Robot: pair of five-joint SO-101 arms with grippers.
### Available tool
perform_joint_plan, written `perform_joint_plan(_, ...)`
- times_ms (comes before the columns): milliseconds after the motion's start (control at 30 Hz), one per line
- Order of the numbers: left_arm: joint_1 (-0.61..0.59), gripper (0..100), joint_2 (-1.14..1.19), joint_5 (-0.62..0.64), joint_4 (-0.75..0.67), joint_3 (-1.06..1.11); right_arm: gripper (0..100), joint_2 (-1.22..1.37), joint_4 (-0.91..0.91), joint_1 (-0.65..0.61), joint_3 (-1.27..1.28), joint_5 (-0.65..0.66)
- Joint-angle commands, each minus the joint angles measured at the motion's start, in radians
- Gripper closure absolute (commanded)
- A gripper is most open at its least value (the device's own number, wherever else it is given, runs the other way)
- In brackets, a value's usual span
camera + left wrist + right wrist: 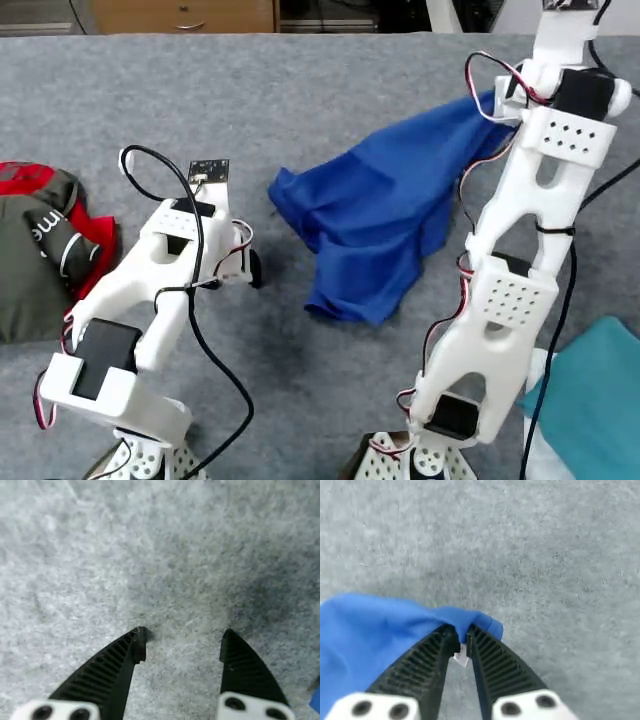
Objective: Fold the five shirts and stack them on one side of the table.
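a blue shirt (385,215), crumpled mid-table, is being clamped at its far edge by the right gripper (462,642), while the left gripper (182,642) is being held with jaws apart just over the grey table (300,90).

The high view looks down on the table (300,90) from the robot's side. Both wrist views face it closely; the right shares the blue shirt (375,625).

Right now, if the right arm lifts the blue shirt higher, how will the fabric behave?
Probably floppy: the blue shirt drapes in loose folds from the pinched edge. Likely light, since a small pinch in the right jaws holds it. The rest may drag.
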Motion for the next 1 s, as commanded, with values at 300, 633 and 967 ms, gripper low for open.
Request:
perform_joint_plan(300, 0.422, 76, -0.036, 0.000, 0.203, -0.181, 99.3, 0.229, -0.098, 0.012, 0.143, 0.180)
perform_joint_plan(633, 0.560, 76, -0.027, 0.008, 0.095, -0.212, 99.3, 0.394, -0.287, 0.064, 0.124, 0.178)
perform_joint_plan(967, 0.505, 97, 0.053, 0.032, -0.173, -0.199, 99.2, 0.395, -0.305, 0.062, 0.091, 0.180)
